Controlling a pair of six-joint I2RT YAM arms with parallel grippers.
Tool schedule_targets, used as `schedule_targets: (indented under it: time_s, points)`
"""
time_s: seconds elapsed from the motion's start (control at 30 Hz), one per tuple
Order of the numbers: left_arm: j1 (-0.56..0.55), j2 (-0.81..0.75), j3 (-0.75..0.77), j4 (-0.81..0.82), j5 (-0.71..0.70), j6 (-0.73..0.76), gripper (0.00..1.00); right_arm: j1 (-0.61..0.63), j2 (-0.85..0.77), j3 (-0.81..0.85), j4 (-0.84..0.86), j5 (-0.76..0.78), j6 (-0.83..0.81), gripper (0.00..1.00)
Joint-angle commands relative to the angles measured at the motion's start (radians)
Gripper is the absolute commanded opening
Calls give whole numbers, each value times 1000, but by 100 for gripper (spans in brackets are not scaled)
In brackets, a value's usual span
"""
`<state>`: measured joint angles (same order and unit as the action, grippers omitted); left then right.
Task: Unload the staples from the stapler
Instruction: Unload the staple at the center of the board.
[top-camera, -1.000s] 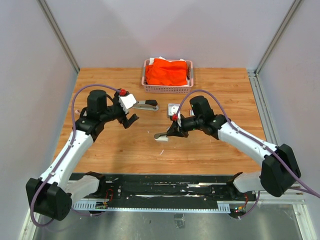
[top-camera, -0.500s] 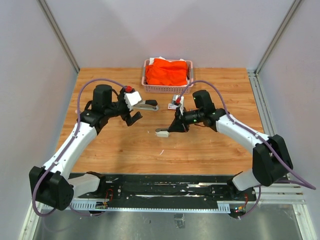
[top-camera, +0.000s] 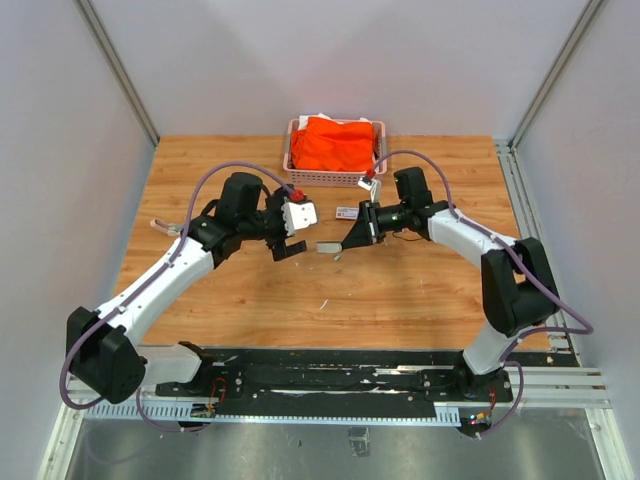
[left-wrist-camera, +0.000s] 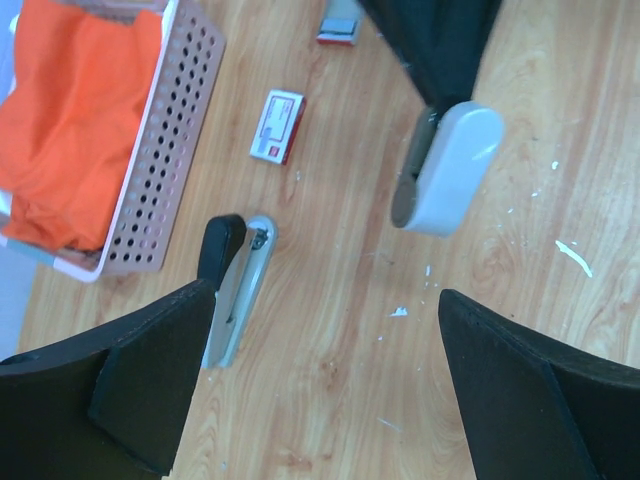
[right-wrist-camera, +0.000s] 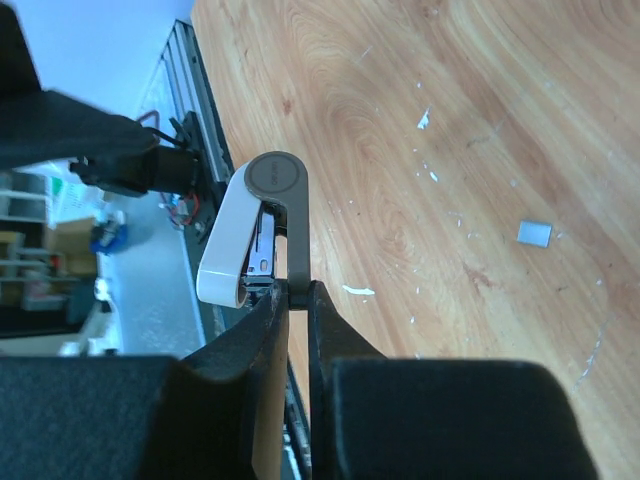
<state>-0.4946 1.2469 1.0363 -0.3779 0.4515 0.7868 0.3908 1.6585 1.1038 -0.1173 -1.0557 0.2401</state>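
Note:
My right gripper (right-wrist-camera: 297, 295) is shut on the dark grey base arm of a white-topped stapler (right-wrist-camera: 228, 245), which hangs swung open above the table. From above, the right gripper (top-camera: 349, 242) and this stapler (top-camera: 327, 247) are at mid-table. My left gripper (top-camera: 288, 240) is just left of it and open, with nothing between its fingers. In the left wrist view the left gripper (left-wrist-camera: 325, 300) hovers over bare wood and the held stapler (left-wrist-camera: 445, 165) is ahead of it. The staples show as one small grey block on the wood, with tiny pale scraps scattered about.
A second stapler (left-wrist-camera: 235, 290), grey and black, lies flat by my left finger. A small white box with a red label (left-wrist-camera: 277, 125) lies beyond it (top-camera: 347, 212). A pink basket (top-camera: 335, 180) holding orange cloth (top-camera: 333, 143) stands at the back.
The right gripper has carried the stapler away from the near side toward the middle. The left arm has swung right toward it and now covers the second stapler in the top view.

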Motion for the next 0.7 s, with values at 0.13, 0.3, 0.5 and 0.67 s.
schedule_targets:
  time_s: [0.13, 0.3, 0.5, 0.67]
  points:
    - [-119, 61, 83, -101, -40, 111, 96, -36, 88, 15, 103, -103, 287, 0]
    - [-206, 116, 74, -64, -149, 115, 92, -36, 100, 3, 145, -116, 335, 0]
    - [-254, 175, 105, -26, -209, 66, 79, -37, 87, -19, 164, -102, 345, 1]
    - [-275, 205, 130, -16, -221, 35, 70, -37, 78, -28, 165, -87, 346, 1]
